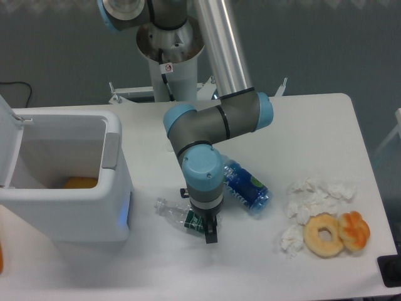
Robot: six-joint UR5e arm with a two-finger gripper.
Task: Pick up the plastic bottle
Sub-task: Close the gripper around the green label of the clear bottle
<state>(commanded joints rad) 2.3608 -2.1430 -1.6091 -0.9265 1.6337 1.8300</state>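
The plastic bottle (177,212) lies on its side on the white table, clear neck pointing left and dark green label band (193,221) at its right end. My gripper (209,231) points straight down over the label end, low at the table. One dark finger (212,236) shows just to the front right of the label; the other is hidden behind the wrist. I cannot tell whether the fingers are closed on the bottle. The bottle still rests on the table.
A fatter blue-labelled bottle (246,185) lies just right of my wrist. A white bin (116,188) with an orange object (79,182) inside stands at the left. Crumpled tissues (313,199), a doughnut (324,235) and an orange pastry (354,230) lie at the right.
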